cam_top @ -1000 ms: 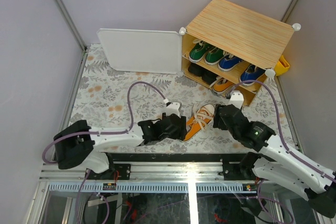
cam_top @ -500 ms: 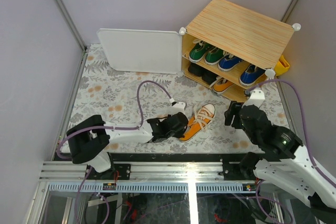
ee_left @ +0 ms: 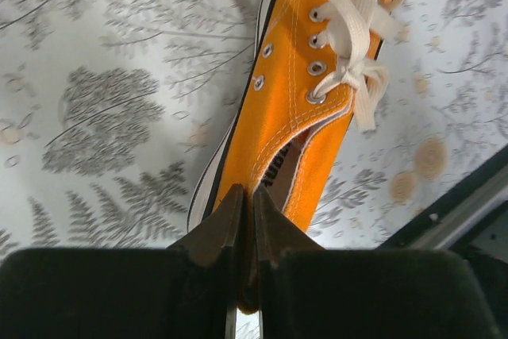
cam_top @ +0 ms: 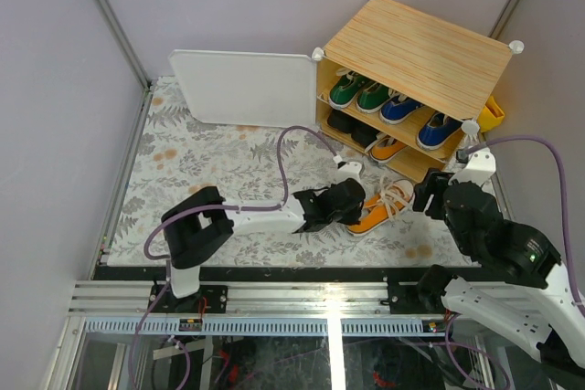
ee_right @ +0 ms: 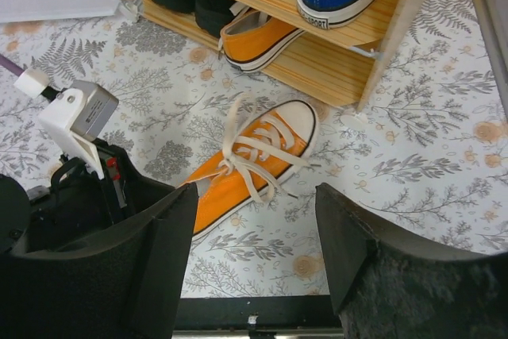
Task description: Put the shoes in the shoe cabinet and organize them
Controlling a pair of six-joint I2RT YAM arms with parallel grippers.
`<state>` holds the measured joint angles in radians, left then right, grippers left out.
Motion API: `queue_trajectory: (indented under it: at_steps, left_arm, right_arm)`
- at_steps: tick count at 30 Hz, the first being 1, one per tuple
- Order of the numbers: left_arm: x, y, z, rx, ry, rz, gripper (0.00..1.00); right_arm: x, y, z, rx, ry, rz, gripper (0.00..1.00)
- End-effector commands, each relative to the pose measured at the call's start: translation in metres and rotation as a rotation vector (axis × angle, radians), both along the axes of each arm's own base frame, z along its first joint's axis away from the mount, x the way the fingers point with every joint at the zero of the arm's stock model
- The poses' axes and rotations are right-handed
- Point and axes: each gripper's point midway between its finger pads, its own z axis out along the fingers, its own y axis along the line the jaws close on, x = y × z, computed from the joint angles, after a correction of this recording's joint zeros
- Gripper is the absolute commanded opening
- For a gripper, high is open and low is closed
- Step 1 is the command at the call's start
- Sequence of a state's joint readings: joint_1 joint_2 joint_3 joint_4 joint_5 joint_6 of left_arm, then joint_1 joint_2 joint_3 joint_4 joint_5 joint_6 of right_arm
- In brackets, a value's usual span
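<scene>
L gripper (ee_left: 248,200) pinching orange sneaker (ee_left: 295,93) at heel collar.
R gripper (ee_right: 255,220) spread wide, holding nothing, hovers above same sneaker; toe pts toward shoe cabinet (cam_top: 416,54).

Brightly and evenly lit from overhead; casts only a faint soft shadow beside the orange shoe (ee_left: 294,117). Glares white off the metal rail (cam_top: 334,303). Blurs the dark fingers (ee_left: 210,236) close to both wrist lenses; sharp elsewhere.
</scene>
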<state>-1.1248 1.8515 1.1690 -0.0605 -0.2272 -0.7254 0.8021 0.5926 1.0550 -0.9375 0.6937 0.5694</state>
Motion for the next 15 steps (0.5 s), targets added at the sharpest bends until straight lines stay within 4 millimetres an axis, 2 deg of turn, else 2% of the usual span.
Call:
queue_trajectory:
  at_steps: [1,5,10,15]
  left_arm:
    - [0.01,-0.046,0.045,-0.169,-0.052,-0.062,0.0]
    - [0.024,-0.058,0.047,-0.183,-0.061,-0.052,0.0]
    - [0.051,-0.066,0.066,-0.257,-0.091,0.012,0.0]
    - [0.072,-0.052,0.082,-0.271,-0.117,0.104,0.0]
  right_arm:
    - [-0.001,-0.018,0.015,-0.044,-0.034,-0.055,0.68]
    - [0.0,-0.023,0.017,-0.056,-0.05,-0.078,0.7]
    - [0.001,-0.028,0.017,-0.071,-0.055,-0.1,0.71]
    - [-0.001,-0.033,0.017,-0.071,-0.062,-0.118,0.72]
